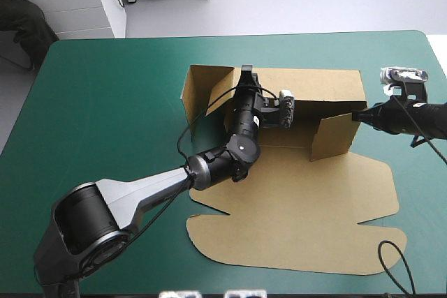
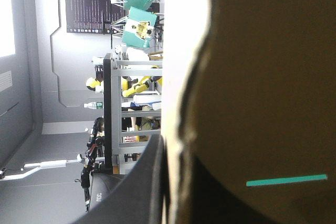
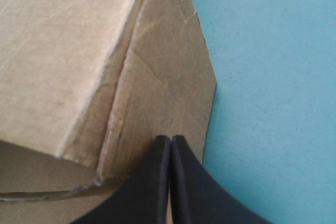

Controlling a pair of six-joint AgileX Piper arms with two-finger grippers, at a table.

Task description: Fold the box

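The brown box (image 1: 300,221) lies mid-table, its far half raised into walls and its large lid flat toward the near edge. My left gripper (image 1: 246,75) reaches over the tray to the top of the back wall. In the left wrist view the brown board (image 2: 262,77) fills one side and its pale edge runs up between the black fingers (image 2: 131,192), so the gripper (image 2: 170,153) is shut on it. My right gripper (image 1: 356,116) is shut, its tip against the right side wall. In the right wrist view that tip (image 3: 170,139) rests on a flap of the box (image 3: 68,51).
Bare teal-green cover (image 1: 105,102) lies left of the box and a narrower strip (image 1: 412,165) to its right. A white cabinet (image 1: 77,5) stands beyond the table's far left corner.
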